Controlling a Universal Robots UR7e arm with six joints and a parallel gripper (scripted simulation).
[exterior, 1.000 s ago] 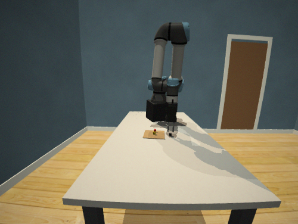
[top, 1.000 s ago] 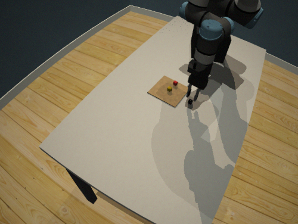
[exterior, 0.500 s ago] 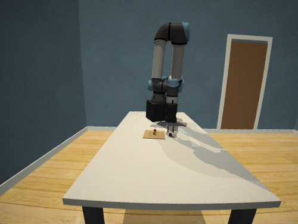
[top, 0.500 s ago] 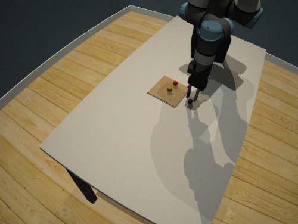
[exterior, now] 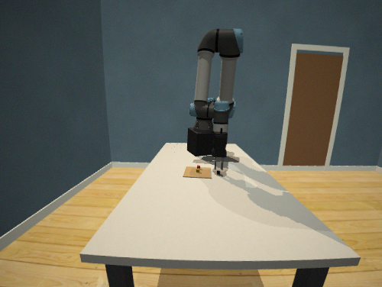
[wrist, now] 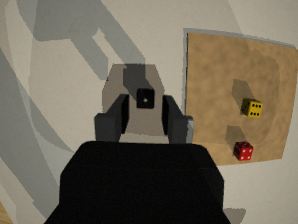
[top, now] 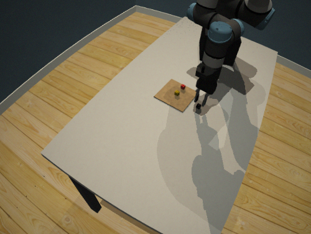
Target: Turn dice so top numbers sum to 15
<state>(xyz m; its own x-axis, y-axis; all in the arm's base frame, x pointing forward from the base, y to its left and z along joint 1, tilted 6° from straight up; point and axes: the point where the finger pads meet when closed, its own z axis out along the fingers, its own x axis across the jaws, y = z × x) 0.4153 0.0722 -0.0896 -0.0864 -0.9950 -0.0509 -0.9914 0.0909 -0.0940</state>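
The black die still needs bringing onto the mat, beneath a released, empty gripper.
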